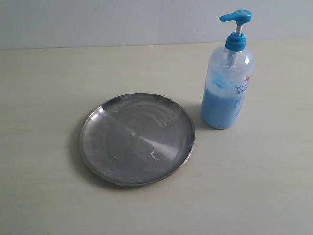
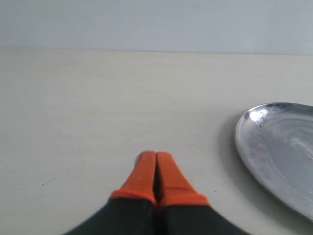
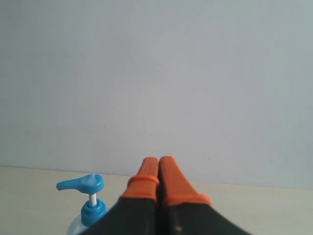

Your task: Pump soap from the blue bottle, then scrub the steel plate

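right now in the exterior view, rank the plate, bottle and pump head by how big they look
1. plate, clearly the largest
2. bottle
3. pump head, by far the smallest

The bottle stands a little farther back, but the gaps are too plain for that to change the order.

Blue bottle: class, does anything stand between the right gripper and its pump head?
Nothing visible does. In the right wrist view the shut right gripper is apart from the pump head of the blue bottle, with only open air between them. The steel plate lies on the table beside the bottle, apart from it.
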Tool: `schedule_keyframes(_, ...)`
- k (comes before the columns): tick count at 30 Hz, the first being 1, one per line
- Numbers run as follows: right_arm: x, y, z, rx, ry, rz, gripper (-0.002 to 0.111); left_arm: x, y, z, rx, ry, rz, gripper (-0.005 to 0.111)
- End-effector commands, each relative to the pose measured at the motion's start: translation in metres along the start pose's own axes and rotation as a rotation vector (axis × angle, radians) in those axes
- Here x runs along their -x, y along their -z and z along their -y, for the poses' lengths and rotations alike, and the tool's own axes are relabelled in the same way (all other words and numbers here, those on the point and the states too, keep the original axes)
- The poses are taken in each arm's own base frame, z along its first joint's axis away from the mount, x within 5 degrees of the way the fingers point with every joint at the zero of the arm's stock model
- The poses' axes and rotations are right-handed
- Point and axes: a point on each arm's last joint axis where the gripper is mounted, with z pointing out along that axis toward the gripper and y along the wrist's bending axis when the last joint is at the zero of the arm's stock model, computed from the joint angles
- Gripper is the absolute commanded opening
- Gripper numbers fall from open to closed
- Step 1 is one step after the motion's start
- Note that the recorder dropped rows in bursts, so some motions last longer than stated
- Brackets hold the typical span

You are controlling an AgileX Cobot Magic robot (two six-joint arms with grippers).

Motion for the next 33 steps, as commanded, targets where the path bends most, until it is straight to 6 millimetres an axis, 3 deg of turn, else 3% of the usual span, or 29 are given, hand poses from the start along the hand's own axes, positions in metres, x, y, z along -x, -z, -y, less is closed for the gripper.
schedule_keyframes(1,0.004,0.000,0.000,-0.003,-0.002,0.020,0.000,0.000,0.000,0.000,0.003,0.003,0.016,0.000)
schedule_keyframes(8,0.007,-0.001,0.000,-0.001,-0.002,0.054,0.000,0.000,0.000,0.000,0.003,0.003,0.016,0.000)
schedule_keyframes(20,-0.004,-0.001,0.000,0.000,-0.024,-0.060,0.000,0.000,0.000,0.000,0.003,0.003,0.016,0.000)
schedule_keyframes(33,-0.038,-0.008,-0.003,0.016,-0.069,-0.152,0.000,0.000,0.000,0.000,0.003,0.003,0.016,0.000)
